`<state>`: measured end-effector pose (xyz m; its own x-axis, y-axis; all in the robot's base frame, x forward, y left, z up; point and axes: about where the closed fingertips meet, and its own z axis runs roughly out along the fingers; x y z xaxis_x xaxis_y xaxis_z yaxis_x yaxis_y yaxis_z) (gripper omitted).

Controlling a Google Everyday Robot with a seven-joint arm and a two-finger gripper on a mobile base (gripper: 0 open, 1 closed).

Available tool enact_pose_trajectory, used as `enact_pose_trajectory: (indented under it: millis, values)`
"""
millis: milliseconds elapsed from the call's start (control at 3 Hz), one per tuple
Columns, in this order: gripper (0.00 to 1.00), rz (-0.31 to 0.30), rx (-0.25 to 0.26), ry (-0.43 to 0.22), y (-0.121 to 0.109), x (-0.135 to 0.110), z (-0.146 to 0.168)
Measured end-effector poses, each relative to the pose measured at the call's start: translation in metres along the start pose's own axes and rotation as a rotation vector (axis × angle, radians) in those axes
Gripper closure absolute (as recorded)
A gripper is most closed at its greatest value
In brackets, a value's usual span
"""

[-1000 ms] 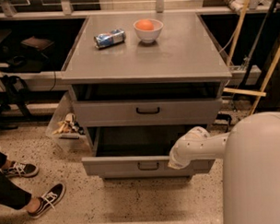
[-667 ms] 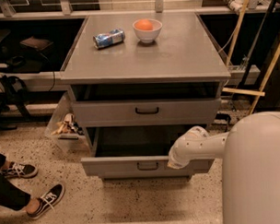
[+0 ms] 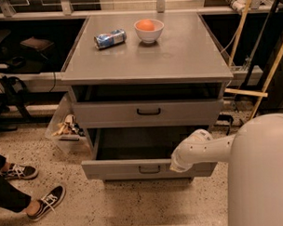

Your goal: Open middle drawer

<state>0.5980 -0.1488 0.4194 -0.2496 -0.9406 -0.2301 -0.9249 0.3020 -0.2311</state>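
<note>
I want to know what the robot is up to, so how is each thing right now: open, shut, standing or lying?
Middle drawer: pulled open.
Upper drawer: further in than the middle one.
Can: lying on its side.
Bowl: upright, orange fruit inside.
Gripper: at the middle drawer's front, right of its handle.

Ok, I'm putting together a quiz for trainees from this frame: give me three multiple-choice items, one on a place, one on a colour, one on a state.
1. Where is the gripper? A raised high, near nothing; B at the middle drawer front, right of its handle; C out of view.
2. What colour is the fruit in the white bowl? A green; B orange; C purple.
3. How is the middle drawer? A pulled out; B shut flush; C taken out altogether.

Key: B, the arm ends beside that handle; B, the round fruit is plainly orange; A, the drawer's dark inside shows behind its front panel.
</note>
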Motion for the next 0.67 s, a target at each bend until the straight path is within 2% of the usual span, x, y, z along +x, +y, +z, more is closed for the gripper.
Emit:
enact_pose_trajectory:
  millis: [667]
  values:
    - [1.0, -0.007, -0.003, -0.005, 0.0097, 0.0038, -0.0013]
